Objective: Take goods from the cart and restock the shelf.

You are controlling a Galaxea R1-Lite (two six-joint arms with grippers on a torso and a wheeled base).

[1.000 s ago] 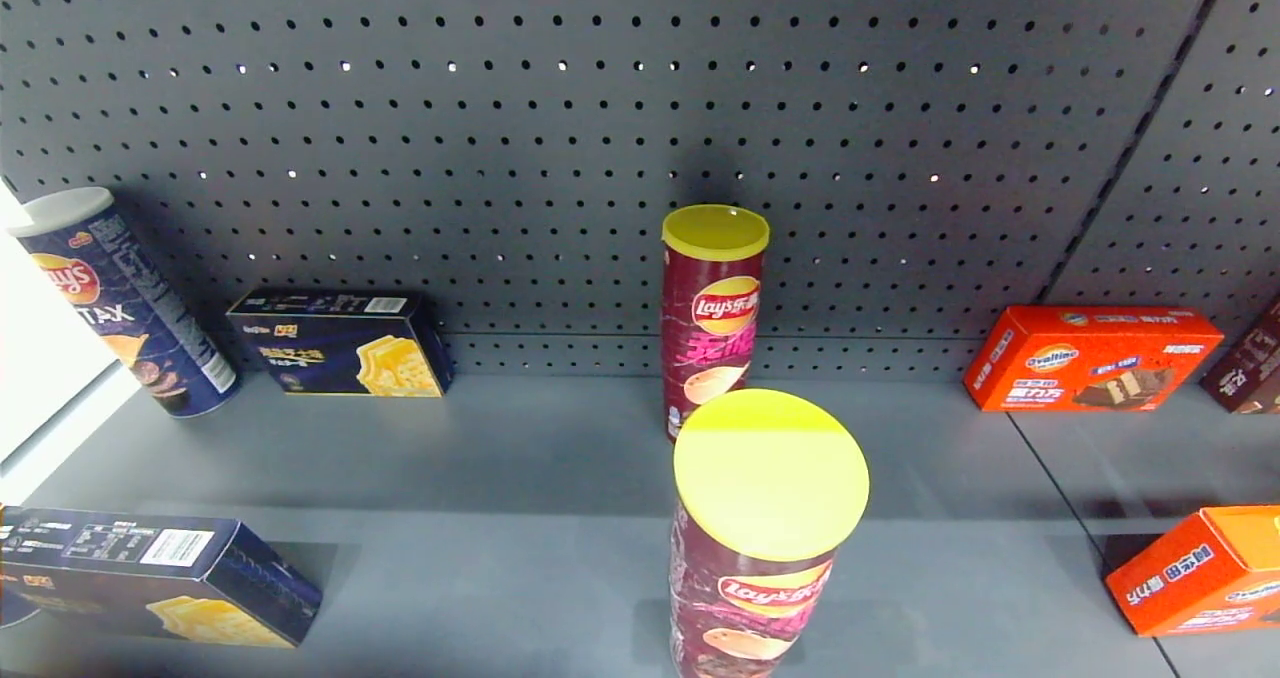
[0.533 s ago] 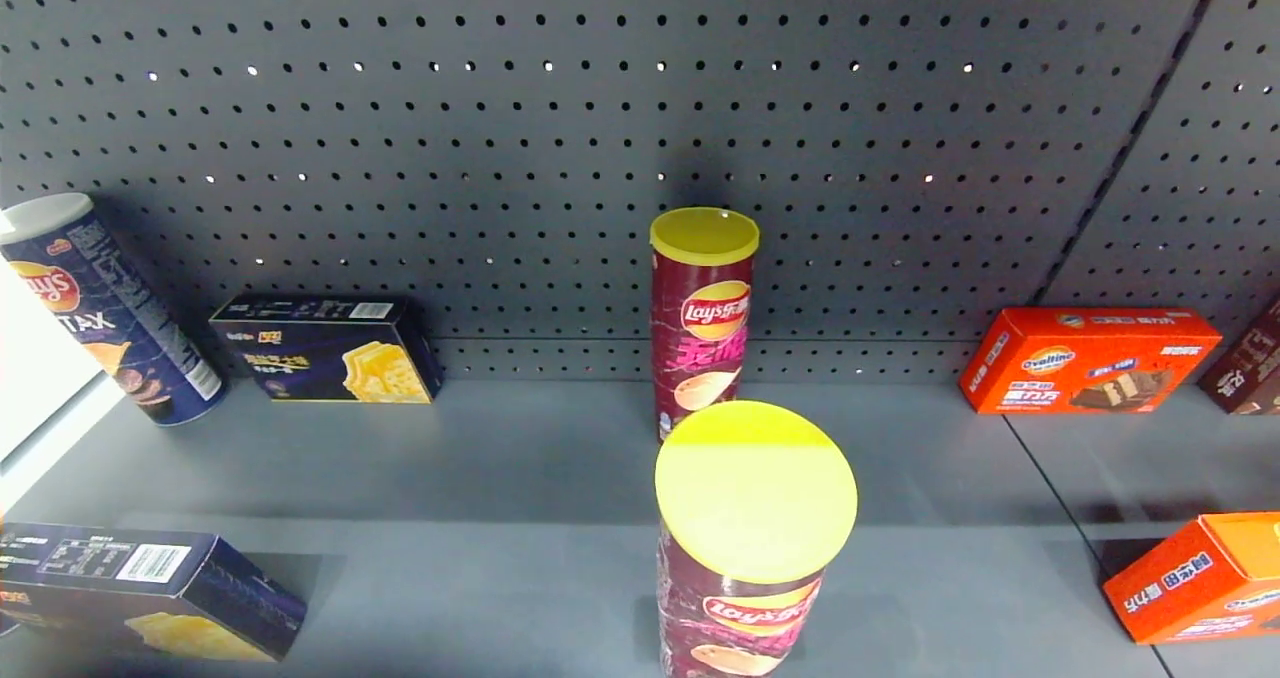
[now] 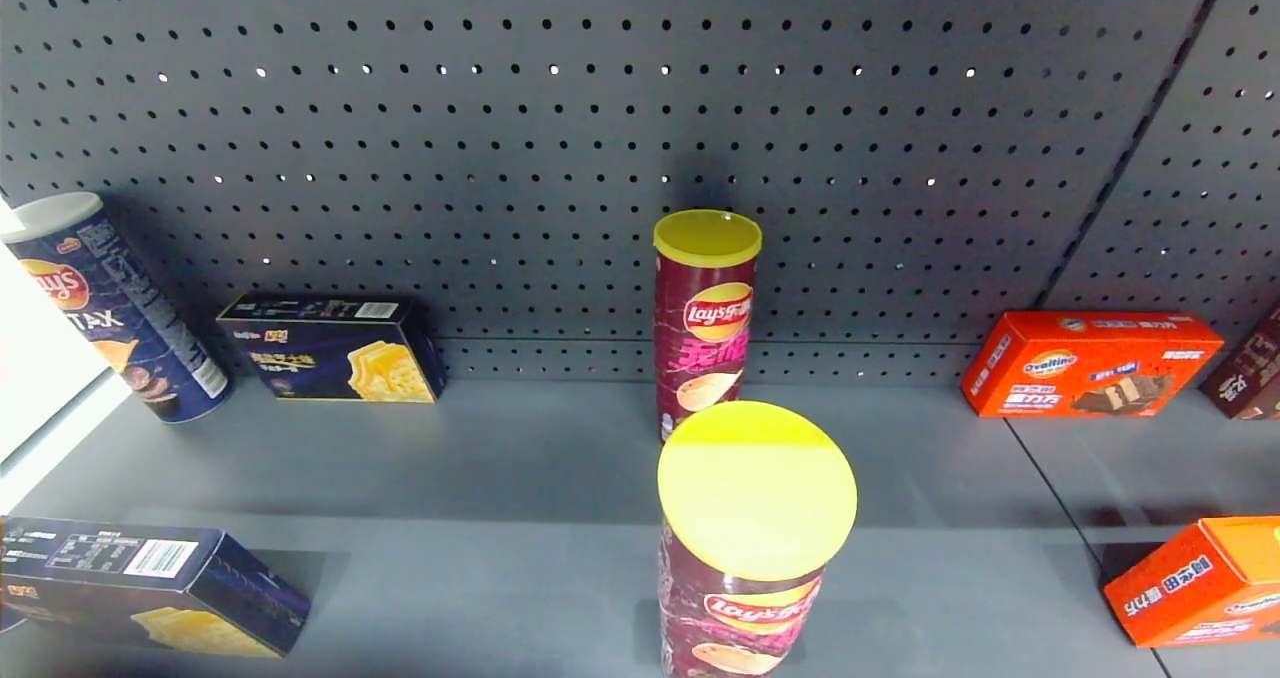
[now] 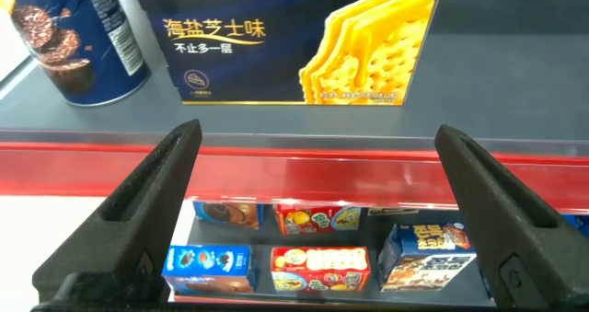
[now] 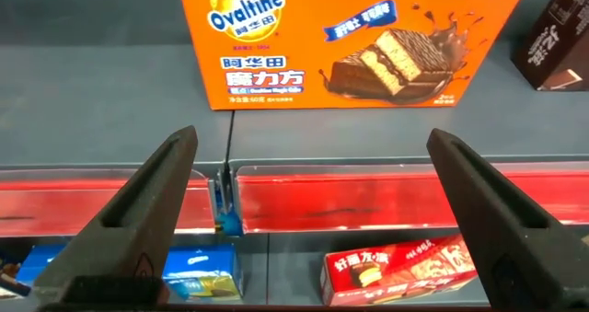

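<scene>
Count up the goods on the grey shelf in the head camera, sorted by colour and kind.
Maroon chip cans: 2
Blue chip can: 1
Dark blue cracker boxes: 2
Orange boxes: 2
Dark brown box, cut off at the right edge: 1
Total: 8

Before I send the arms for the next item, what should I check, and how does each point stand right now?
1. Left gripper open and empty: ok.
2. Right gripper open and empty: ok.
3. Front maroon can upright on the shelf: ok.
4. Bare shelf between rear maroon can and rear orange box: ok.
5. Which item comes next: cannot tell.
</scene>
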